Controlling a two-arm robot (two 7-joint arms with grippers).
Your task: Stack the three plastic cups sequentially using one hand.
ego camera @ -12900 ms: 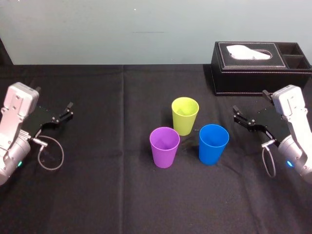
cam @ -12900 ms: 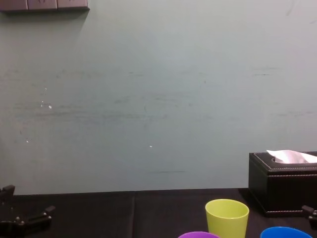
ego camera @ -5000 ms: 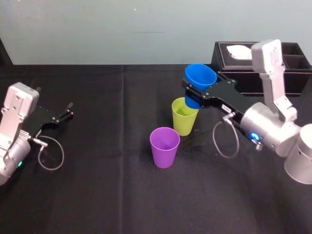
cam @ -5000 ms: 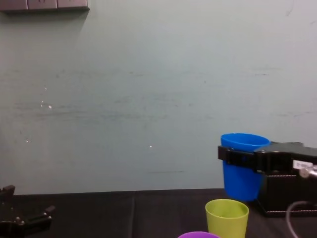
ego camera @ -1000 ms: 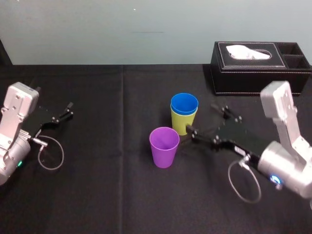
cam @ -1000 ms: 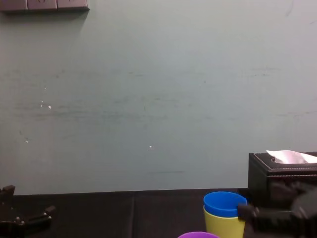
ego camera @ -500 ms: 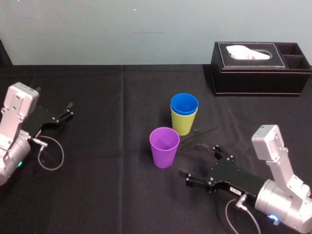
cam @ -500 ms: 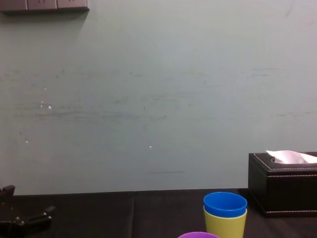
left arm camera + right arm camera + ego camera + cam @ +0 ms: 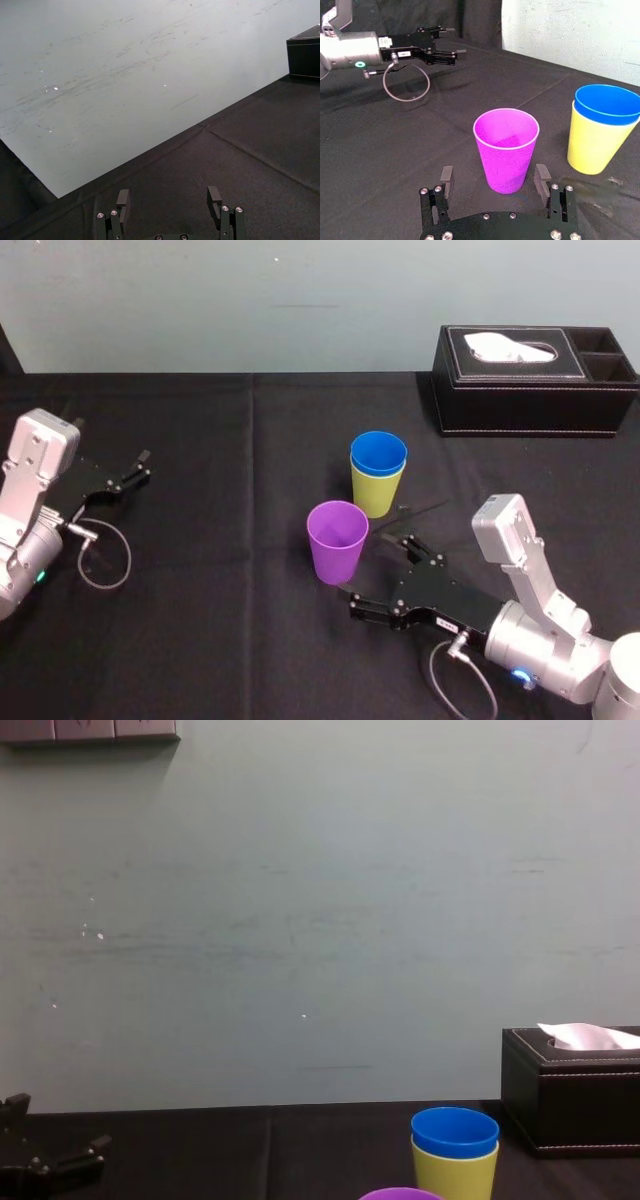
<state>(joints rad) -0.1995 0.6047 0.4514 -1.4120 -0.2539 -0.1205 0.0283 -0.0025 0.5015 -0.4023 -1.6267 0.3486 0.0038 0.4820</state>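
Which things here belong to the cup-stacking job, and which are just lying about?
In the job: purple cup, standing alone; blue cup nested in the yellow-green cup; right gripper, open, low, facing the purple cup.

Lying about: black tissue box at back right; left gripper, open, parked far left.
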